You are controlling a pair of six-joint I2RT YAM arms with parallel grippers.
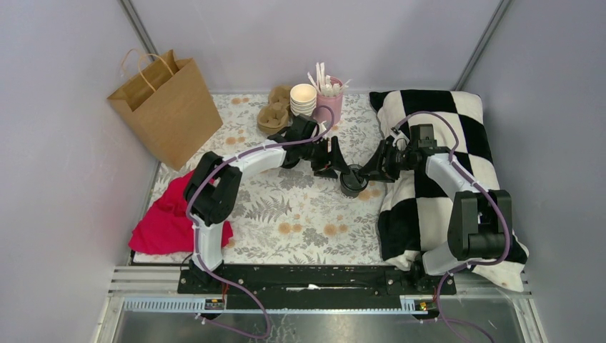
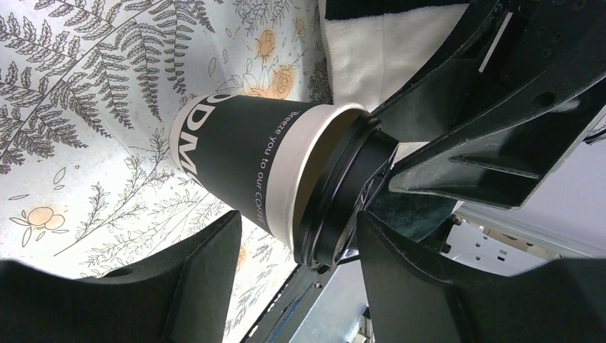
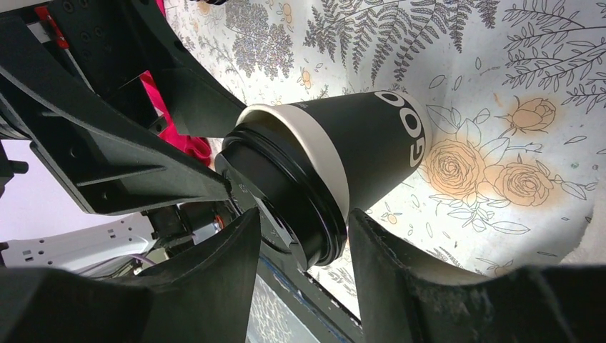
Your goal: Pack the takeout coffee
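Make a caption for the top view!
Left end effector and right end effector flank the takeout coffee on a flowery table.

Readable print stands only on the takeout coffee cup (image 2: 236, 153), on its black outer wall, and all of it is white.

In the left wrist view, big bold capitals run around the wall near the bottom of the cup. The letters "ODM" can be read there, and the rest turns away with the curve. A thin small line runs around the wall right beside the cream band: "Breeze you to our COFFE", and its end cannot be seen.

In the right wrist view the same big capitals show "GOO".

In the top view the print is too small to read.
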